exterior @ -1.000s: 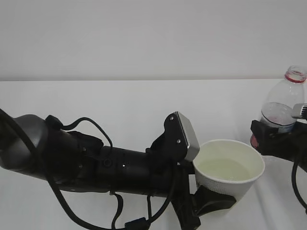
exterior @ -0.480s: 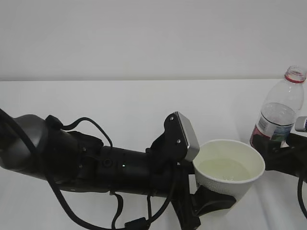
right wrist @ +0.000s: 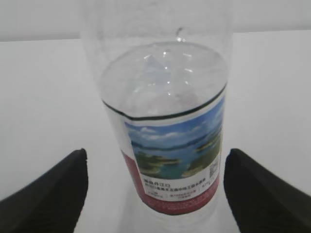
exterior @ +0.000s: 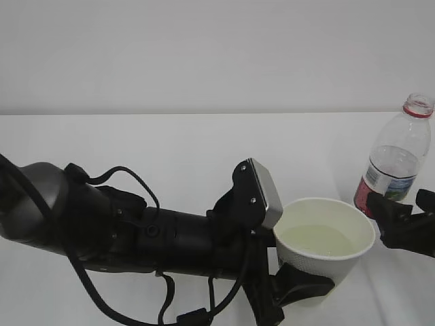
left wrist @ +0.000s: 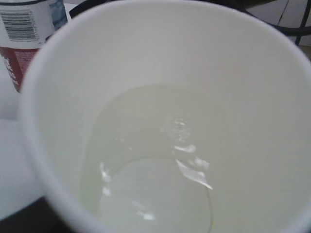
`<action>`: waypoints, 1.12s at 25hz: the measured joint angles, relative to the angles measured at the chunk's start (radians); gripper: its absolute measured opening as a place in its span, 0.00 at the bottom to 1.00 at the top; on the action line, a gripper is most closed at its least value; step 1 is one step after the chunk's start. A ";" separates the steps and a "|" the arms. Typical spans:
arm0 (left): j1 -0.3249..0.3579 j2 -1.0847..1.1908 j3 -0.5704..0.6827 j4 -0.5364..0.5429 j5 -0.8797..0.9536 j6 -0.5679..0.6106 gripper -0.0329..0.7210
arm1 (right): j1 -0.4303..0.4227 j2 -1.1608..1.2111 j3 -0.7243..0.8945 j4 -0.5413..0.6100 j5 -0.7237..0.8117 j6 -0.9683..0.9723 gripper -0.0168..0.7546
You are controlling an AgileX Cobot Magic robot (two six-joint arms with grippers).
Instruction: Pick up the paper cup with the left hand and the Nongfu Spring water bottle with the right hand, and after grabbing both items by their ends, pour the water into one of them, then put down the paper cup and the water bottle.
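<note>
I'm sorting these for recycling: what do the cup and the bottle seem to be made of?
The paper cup looks like matte white paper, cream inside, with a rolled rim; any coating can't be told. The Nongfu Spring water bottle looks like clear glossy plastic: you see through its wall to the water, and a printed film label wraps it.
</note>
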 joint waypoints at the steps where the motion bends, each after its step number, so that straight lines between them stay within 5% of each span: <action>1: 0.000 0.000 0.000 0.000 0.000 0.000 0.69 | 0.000 -0.006 0.007 0.000 0.000 0.000 0.88; 28: 0.000 0.000 0.000 -0.098 0.002 0.000 0.69 | 0.000 -0.312 0.134 -0.035 0.000 0.026 0.81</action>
